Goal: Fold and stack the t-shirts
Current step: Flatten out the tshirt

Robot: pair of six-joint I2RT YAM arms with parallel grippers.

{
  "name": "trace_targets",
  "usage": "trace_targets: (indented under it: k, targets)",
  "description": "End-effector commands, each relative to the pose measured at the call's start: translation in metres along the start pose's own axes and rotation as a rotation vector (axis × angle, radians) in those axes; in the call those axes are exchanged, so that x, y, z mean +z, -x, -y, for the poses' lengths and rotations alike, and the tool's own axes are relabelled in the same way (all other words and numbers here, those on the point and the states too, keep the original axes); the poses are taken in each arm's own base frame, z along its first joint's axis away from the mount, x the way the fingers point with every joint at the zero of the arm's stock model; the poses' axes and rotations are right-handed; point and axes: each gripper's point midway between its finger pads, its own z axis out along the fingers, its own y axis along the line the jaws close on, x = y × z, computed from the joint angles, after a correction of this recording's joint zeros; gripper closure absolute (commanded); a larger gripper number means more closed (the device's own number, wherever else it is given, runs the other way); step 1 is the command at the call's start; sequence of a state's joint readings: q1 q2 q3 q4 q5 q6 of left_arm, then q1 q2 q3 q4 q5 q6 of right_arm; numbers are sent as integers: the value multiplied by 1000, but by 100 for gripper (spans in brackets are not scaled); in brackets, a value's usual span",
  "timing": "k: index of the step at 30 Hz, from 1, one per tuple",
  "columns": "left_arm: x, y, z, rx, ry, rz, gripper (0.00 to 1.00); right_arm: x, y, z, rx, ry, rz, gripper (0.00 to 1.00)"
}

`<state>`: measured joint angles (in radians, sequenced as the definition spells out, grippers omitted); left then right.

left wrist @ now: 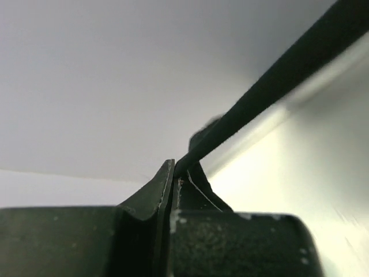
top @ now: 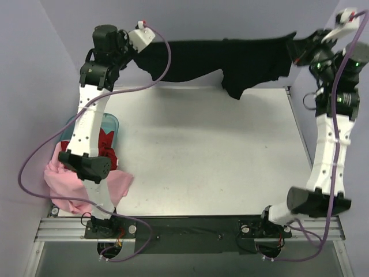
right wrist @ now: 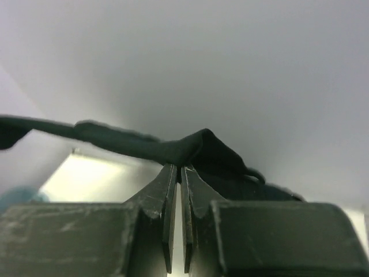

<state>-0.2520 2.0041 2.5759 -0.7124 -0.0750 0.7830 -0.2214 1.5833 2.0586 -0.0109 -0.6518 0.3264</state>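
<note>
Jaws of my left gripper (left wrist: 174,173) are pressed together on one end of the black t-shirt (top: 230,60). Back by that arm's base, the red t-shirt (top: 106,144) and the pink t-shirt (top: 63,179) lie heaped at a teal tub (top: 112,121). The black t-shirt hangs stretched in the air over the table's (top: 202,156) far edge, between my grippers. At its right end my right gripper (right wrist: 179,170) pinches a bunched fold, fingers nearly touching.

The left arm (top: 89,124) covers part of the translucent teal plastic tub (top: 111,121) and red cloth t-shirt (top: 106,144). The black cloth t-shirt (left wrist: 288,74) is blurred close-up.
</note>
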Motion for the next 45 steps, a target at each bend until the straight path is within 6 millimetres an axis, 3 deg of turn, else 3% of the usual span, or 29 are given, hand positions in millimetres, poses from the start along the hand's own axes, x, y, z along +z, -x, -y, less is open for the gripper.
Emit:
trace_targets:
  k: [1,2,3,4,5,6,7,8,9,10,12,15,19,22,27,30,34,37,41,44,45]
  targets:
    - [-58,-68,81,-52,-334,-194,100,-67,-135,-29,4,40,-360,100]
    - [-63,-98,117,-59,-430,-264,100,-87,-150,-39,-27,32,-397,100]
    - [-74,-104,134,-54,-476,-271,100,-105,-203,-43,29,-9,-531,100]
    - [-84,-136,172,-51,-561,-352,100,-122,-221,-52,119,-41,-577,100]
    - [-96,-137,186,-33,-589,-352,100,-148,-274,-57,223,-77,-722,100]
    - [-110,-169,224,-13,-683,-432,100,-163,-290,-62,352,-134,-769,100]
    - [-120,-171,240,18,-716,-434,100,-196,-337,-77,472,-180,-924,100]
    - [-139,-201,271,36,-796,-505,100,-211,-354,-81,512,-213,-980,100]
    - [-147,-208,286,49,-833,-518,100,-242,-386,-87,565,-262,-1079,100]
    - [-165,-233,309,53,-893,-577,100,-258,-401,-88,590,-291,-1127,100]
    - [-183,-261,332,56,-948,-637,100,-293,-431,-85,618,-381,-1208,100]
    - [-202,-288,349,77,-994,-717,100,-338,-464,-89,672,-448,-1356,100]
    - [-229,-305,357,91,-1070,-798,100,-368,-480,-105,777,-473,-1512,100]
    - [-248,-301,360,85,-1152,-788,100,-382,-478,-105,773,-549,-1585,100]
    - [-274,-290,367,43,-1261,-783,100,-388,-463,-106,767,-588,-1586,100]
    - [-281,-286,367,30,-1287,-782,100,-383,-445,-97,700,-633,-1534,100]
    - [-269,-274,363,20,-1271,-746,100,-373,-435,-84,653,-662,-1492,100]
    - [-250,-269,357,42,-1224,-712,100,-366,-436,-74,677,-659,-1501,100]
    - [-220,-258,344,69,-1151,-664,100,-339,-422,-45,592,-667,-1415,100]
    - [-211,-256,337,70,-1134,-663,100,-339,-429,-56,646,-616,-1494,100]
    - [-214,-260,338,74,-1146,-677,100,-345,-437,-70,704,-577,-1538,100]
